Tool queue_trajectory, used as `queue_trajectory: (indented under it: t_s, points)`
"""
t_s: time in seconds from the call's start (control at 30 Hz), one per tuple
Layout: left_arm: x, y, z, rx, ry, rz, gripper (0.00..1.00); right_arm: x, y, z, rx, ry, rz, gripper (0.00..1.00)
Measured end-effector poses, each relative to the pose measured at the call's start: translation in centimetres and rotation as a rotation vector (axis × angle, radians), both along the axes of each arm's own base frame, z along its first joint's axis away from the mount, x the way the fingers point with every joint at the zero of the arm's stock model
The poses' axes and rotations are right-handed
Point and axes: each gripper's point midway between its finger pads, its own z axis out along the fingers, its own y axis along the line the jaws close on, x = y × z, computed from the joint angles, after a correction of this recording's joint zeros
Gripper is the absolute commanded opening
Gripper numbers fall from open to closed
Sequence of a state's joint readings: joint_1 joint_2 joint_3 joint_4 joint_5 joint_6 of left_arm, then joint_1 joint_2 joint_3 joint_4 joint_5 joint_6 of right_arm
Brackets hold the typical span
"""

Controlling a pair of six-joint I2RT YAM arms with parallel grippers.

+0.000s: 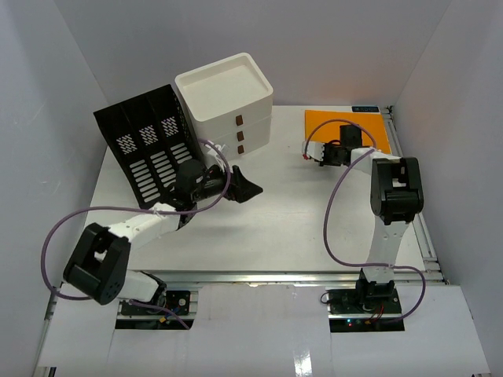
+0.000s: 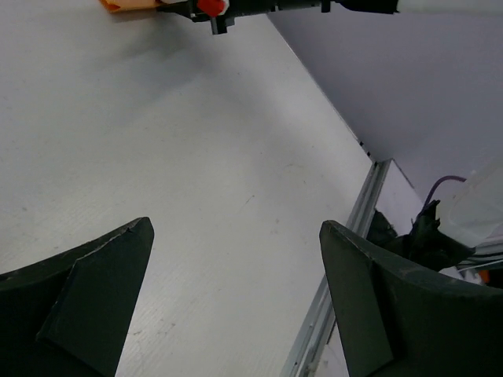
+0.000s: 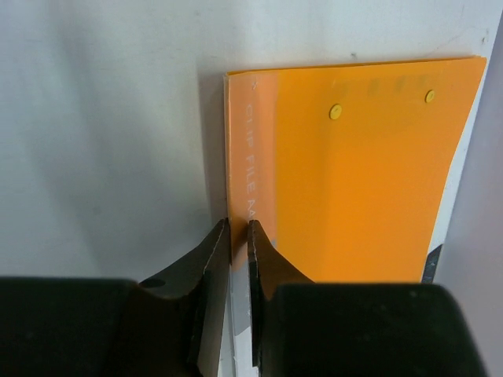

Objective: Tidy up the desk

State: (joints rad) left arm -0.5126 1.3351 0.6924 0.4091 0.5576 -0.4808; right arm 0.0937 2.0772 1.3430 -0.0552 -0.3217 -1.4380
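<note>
One thin edge is all my right hand (image 3: pixel 237 232) pinches: the orange folder (image 3: pixel 369 181), at the counter's (image 1: pixel 275 228) far right corner, could slip free when lifted. My left hand (image 2: pixel 236 314) hangs open, empty.

A white desk (image 1: pixel 275 220), white drawer box (image 1: pixel 224 86) with brown pulls (image 1: pixel 238 120), black slotted file rack (image 1: pixel 145 149), orange folder (image 3: pixel 369 173).

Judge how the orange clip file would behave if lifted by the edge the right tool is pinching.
The orange clip file looks thin and flat, so probably light, and may sag since the right tool pinches only its left edge. Its glossy cover could slip in that pinch.
</note>
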Motion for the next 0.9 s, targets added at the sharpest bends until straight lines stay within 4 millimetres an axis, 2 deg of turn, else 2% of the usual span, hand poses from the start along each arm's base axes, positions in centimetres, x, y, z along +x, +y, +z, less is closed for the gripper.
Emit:
queue_trajectory:
  t_s: [0.3,0.57,0.73,0.8,0.9]
  points:
    - [2.7,-3.5,-4.5,-0.128,0.309,0.059,0.98,-6.6,0.6,2.2,0.085,0.078,-0.004,0.13]
    - [5.7,-10.4,-5.8,-0.203,0.444,0.082,0.98,-14.4,1.6,5.1,0.176,0.102,0.035,0.13]
    - [6.5,-13.9,-8.5,-0.195,0.53,0.09,0.98,-17.6,2.3,7.4,0.227,0.086,0.072,0.13]
    - [6.5,-14.9,-9.5,-0.189,0.56,0.094,0.98,-18.8,2.6,8.0,0.245,0.084,0.086,0.13]
    - [6.5,-15.6,-10.4,-0.187,0.594,0.096,0.98,-19.9,1.9,8.5,0.239,0.079,0.069,0.13]
